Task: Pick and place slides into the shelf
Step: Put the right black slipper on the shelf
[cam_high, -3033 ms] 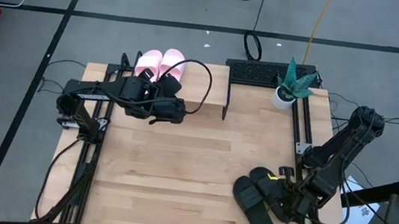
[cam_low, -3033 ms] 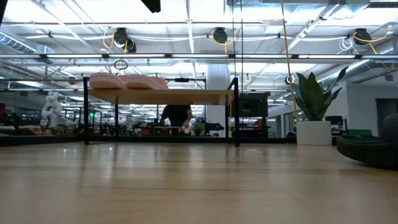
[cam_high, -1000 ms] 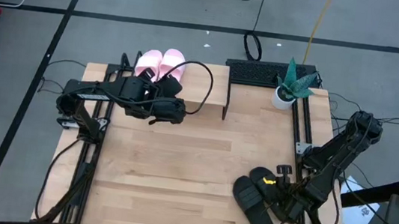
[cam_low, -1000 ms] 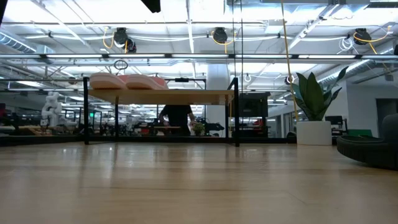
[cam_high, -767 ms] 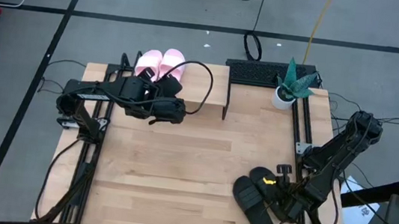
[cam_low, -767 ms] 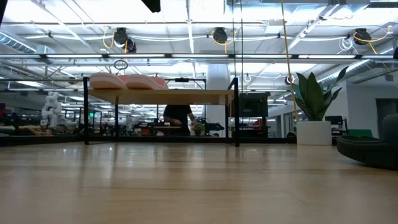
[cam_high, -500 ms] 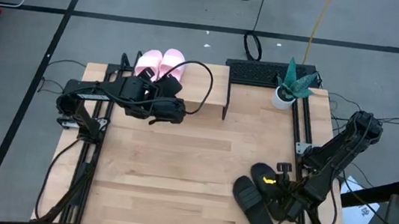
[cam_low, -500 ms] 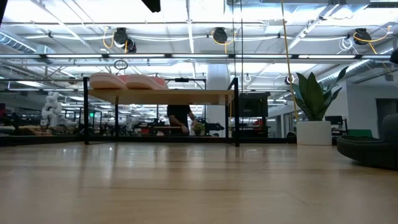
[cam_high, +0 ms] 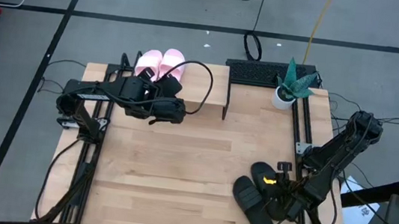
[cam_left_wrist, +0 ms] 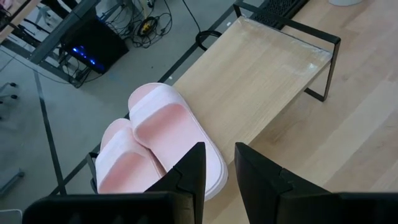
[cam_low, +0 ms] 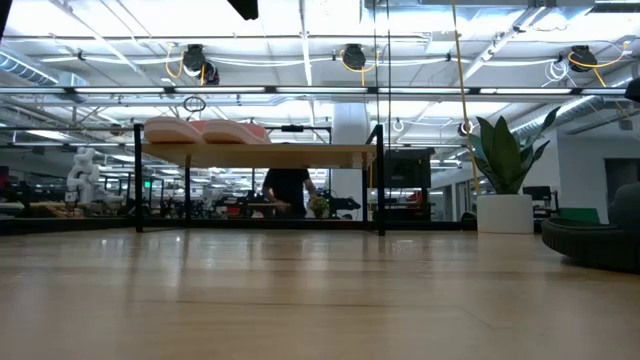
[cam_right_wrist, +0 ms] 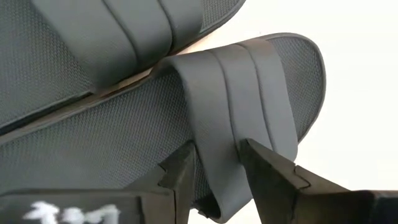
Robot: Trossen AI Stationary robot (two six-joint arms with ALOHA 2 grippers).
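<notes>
Two pale pink slides lie side by side on the left end of the low wooden shelf, also seen in the left wrist view. My left gripper hovers over the shelf just short of them, open, with nothing between its fingers. Two black slides lie on the table near its near right corner. My right gripper points down over them, open. Its fingers stand at the wide strap of one black slide. My right gripper comes at the black slide from above, one finger at the open edge of the strap and the other over its top, near where it joins the sole's side. I cannot tell whether the fingers touch the strap. The slide lies flat on the table.
A potted plant and a keyboard are at the far right of the table. The right part of the shelf top is bare, and so is the table's middle. A person moves in the room behind.
My right gripper has moved down and sideways over the black slides, with the gap between its fingers unchanged.
</notes>
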